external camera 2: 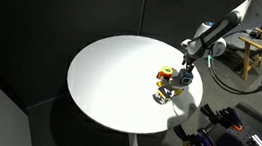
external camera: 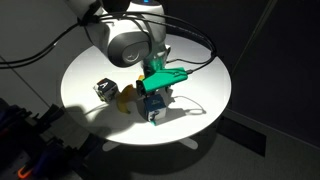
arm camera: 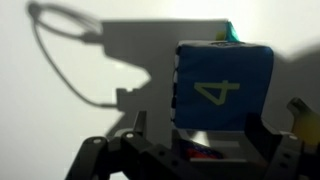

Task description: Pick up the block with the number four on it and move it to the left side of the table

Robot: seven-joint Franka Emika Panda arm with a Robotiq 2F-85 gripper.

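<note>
The block with the number four is a dark-blue cube that fills the middle of the wrist view, its white 4 facing the camera. It stands below my gripper's two dark fingers. A strip of the table shows between the left finger and the block, so the jaws are open above it. In both exterior views the gripper reaches down over the block near the edge of the round white table. The block rests on the table.
A black-and-white cube and a yellow banana lie close beside the block. The banana's tip shows at the right edge of the wrist view. A small red patch sits low between the fingers. Dark surroundings ring the table.
</note>
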